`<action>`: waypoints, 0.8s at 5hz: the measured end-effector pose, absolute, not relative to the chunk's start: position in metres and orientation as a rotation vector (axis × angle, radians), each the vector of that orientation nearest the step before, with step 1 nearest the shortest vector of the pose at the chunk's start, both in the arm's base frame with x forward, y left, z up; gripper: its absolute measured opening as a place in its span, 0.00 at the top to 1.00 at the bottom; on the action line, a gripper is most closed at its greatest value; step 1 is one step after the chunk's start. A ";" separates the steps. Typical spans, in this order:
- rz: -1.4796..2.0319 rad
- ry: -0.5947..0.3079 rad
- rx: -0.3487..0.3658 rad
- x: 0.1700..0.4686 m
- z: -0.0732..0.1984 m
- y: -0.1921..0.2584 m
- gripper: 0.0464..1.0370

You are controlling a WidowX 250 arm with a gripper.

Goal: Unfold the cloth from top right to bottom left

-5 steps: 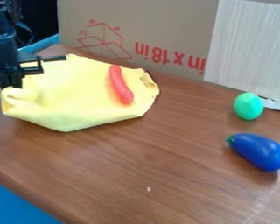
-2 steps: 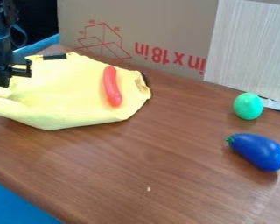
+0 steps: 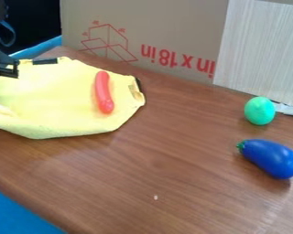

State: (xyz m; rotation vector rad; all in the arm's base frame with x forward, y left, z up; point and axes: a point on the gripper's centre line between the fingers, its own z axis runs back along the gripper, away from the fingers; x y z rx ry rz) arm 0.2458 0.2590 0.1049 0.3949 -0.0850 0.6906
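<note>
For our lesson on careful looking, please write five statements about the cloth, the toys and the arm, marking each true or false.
1. The red toy lies on the yellow cloth. True.
2. The blue eggplant lies nearer the camera than the green egg. True.
3. The green egg touches the cloth. False: they lie apart on the table.
4. The cloth is perfectly smooth. False: it has folds at the left.
5. The arm is at the view's right edge. False: it is at the upper left.
</note>
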 end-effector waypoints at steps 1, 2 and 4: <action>0.696 -0.072 0.405 0.244 0.106 0.260 0.46; 0.733 -0.089 0.431 0.248 0.124 0.267 0.16; 0.779 -0.086 0.399 0.259 0.153 0.271 0.03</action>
